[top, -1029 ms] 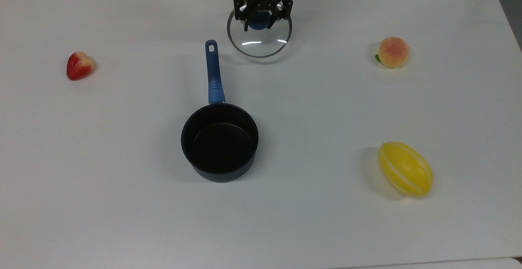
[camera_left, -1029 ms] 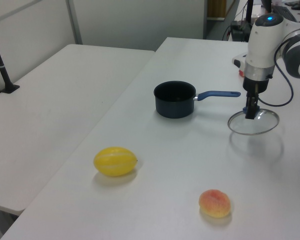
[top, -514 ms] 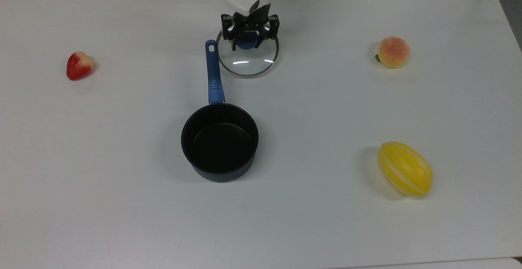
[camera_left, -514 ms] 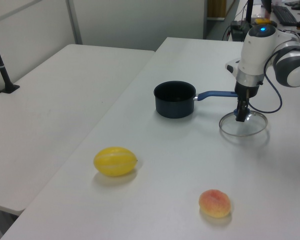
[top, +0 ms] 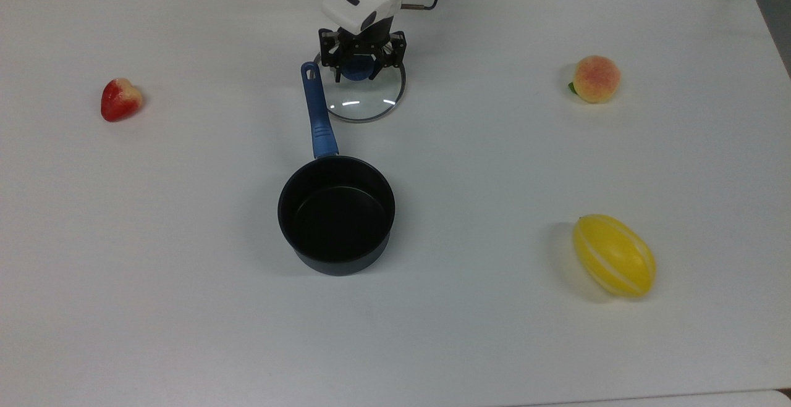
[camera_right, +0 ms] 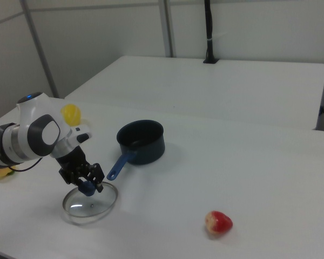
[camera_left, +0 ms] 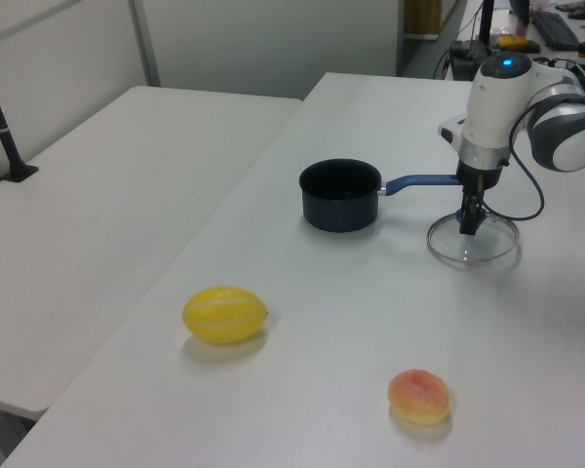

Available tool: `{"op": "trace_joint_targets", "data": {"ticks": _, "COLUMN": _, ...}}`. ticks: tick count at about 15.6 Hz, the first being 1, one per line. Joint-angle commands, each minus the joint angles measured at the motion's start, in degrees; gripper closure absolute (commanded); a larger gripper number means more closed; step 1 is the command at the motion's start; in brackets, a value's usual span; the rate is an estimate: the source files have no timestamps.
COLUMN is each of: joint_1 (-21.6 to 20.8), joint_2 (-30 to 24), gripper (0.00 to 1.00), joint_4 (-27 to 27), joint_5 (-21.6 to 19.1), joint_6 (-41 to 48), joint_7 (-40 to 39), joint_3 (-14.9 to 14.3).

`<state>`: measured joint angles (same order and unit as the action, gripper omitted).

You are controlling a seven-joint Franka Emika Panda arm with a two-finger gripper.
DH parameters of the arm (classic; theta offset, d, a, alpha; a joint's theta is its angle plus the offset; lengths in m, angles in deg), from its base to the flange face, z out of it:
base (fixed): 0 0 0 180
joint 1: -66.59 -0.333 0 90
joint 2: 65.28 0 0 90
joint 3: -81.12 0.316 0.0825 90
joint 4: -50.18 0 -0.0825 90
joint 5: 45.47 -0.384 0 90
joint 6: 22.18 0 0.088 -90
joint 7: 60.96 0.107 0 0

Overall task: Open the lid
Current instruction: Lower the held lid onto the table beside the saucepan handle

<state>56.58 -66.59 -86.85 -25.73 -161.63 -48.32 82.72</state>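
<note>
A white table (top: 185, 308) carries everything. In the top view, the yellow melon (top: 614, 264) lies nearest the lower edge, on the top view's right. Next comes the black saucepan (top: 336, 214), uncovered and empty, near the middle, its blue handle (top: 316, 110) pointing away toward the far edge. Farther back, a red strawberry (top: 120, 99) sits on the top view's left and a peach (top: 596, 78) on the top view's right, both well apart from the pan. In the left view a second white table (camera_left: 107, 185) stands alongside, with a pale wall behind it.

The lid (top: 364, 97) is held a little above the table just beside the end of the pan's handle, on the top view's right of it. It is round clear glass with a silver rim; light glints on the glass. Its blue knob (top: 356, 68) sits between the fingers of the gripper (top: 358, 68), which close on it from above. In the right view the lid (camera_right: 90, 204) hangs just above the table under the gripper (camera_right: 87, 184).
</note>
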Motion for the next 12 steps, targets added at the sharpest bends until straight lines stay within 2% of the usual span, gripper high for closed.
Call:
{"op": "trace_joint_targets", "data": {"ticks": 1, "joint_1": -0.01, "joint_2": 1.05, "gripper": 0.9, "joint_4": 0.19, "joint_5": 0.91, "joint_6": -1.1, "joint_7": -0.07, "joint_3": -0.19}}
{"op": "trace_joint_targets", "data": {"ticks": 2, "joint_1": -0.01, "joint_2": 1.22, "gripper": 0.85, "joint_4": 0.27, "joint_5": 0.91, "joint_6": -0.84, "joint_7": -0.07, "joint_3": -0.19}}
{"op": "trace_joint_targets", "data": {"ticks": 7, "joint_1": -0.1, "joint_2": 1.22, "gripper": 0.39, "joint_4": 0.28, "joint_5": 0.65, "joint_6": 0.83, "joint_7": 0.19, "joint_3": -0.1}}
{"op": "trace_joint_targets", "data": {"ticks": 10, "joint_1": -0.37, "joint_2": 1.05, "gripper": 0.18, "joint_4": 0.54, "joint_5": 0.39, "joint_6": 2.24, "joint_7": 0.19, "joint_3": 0.07}}
{"op": "trace_joint_targets", "data": {"ticks": 12, "joint_1": -0.63, "joint_2": 1.05, "gripper": 0.11, "joint_4": 1.24, "joint_5": 0.3, "joint_6": 4.25, "joint_7": 0.28, "joint_3": 0.25}}
